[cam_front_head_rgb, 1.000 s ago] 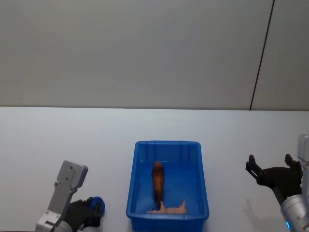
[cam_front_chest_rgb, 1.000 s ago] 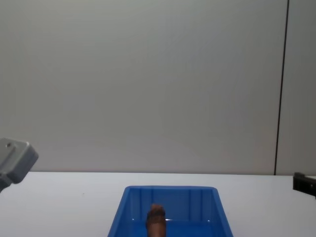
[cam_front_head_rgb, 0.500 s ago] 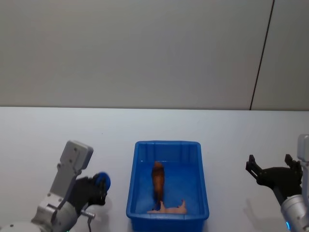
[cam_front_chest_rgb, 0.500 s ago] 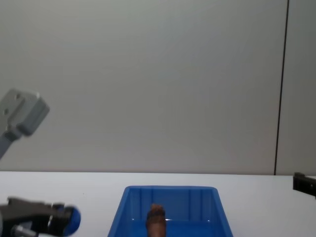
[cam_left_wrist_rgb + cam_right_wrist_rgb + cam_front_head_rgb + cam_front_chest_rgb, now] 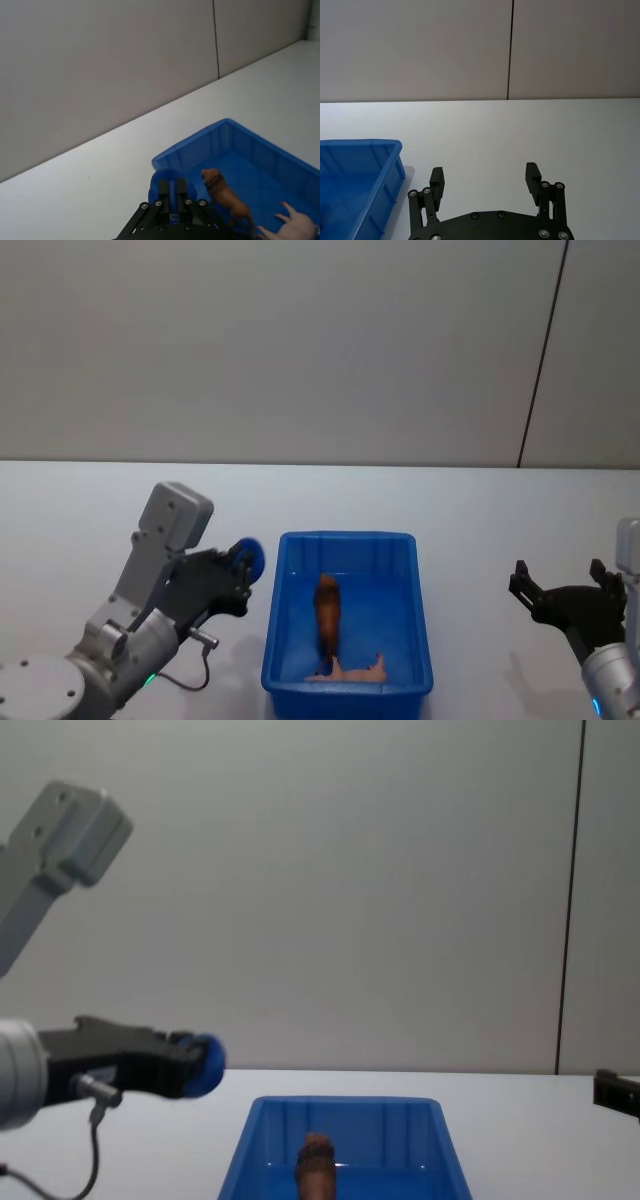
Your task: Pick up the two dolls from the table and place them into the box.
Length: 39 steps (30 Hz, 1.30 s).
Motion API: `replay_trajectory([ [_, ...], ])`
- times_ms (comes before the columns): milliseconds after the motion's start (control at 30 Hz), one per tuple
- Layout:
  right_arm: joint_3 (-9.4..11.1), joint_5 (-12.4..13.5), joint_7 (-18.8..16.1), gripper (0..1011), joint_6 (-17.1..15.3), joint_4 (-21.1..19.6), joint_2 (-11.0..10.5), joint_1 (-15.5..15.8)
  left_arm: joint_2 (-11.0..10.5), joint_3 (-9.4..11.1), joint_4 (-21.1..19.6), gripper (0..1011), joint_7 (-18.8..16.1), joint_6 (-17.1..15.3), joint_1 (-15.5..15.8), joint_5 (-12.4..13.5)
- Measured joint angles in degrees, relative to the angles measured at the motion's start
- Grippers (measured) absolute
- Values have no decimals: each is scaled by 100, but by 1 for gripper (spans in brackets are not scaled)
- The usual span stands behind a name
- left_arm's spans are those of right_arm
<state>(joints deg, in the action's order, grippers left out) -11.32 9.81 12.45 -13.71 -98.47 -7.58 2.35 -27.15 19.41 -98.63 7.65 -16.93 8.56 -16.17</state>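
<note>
No readable text, labels, brands, numbers or signs on anything in view.

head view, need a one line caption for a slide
Shaggy reddish-brown dog doll and pale pink pig doll lie inside the bright blue plastic bin, left gripper raised beside it.

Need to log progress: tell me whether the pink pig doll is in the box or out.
In. The pink pig doll lies on the floor of the blue box, near the brown dog doll.

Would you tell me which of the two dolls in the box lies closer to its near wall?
The pale pink pig: it lies against the box's near wall, while the reddish-brown dog sits mid-box.
</note>
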Motion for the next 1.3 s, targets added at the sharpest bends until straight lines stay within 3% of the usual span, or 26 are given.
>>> replay_trajectory([
  [333,0,0,0,1001,0,0,0,0,99,-2,110,97,802,366,268,33],
  [700,0,0,0,1001,1,0,0,0,280,47,476,463,1812,818,620,-50],
  [800,0,0,0,1001,0,0,0,0,322,61,564,519,2032,919,689,-81],
  [900,0,0,0,1001,0,0,0,0,402,91,732,660,2348,1067,815,-132],
  [967,0,0,0,1001,0,0,0,0,427,99,781,681,2447,1117,854,-147],
  [1033,0,0,0,1001,0,0,0,0,461,112,847,776,2563,1181,904,-168],
  [1300,0,0,0,1001,0,0,0,0,537,138,997,982,2852,1318,1018,-213],
])
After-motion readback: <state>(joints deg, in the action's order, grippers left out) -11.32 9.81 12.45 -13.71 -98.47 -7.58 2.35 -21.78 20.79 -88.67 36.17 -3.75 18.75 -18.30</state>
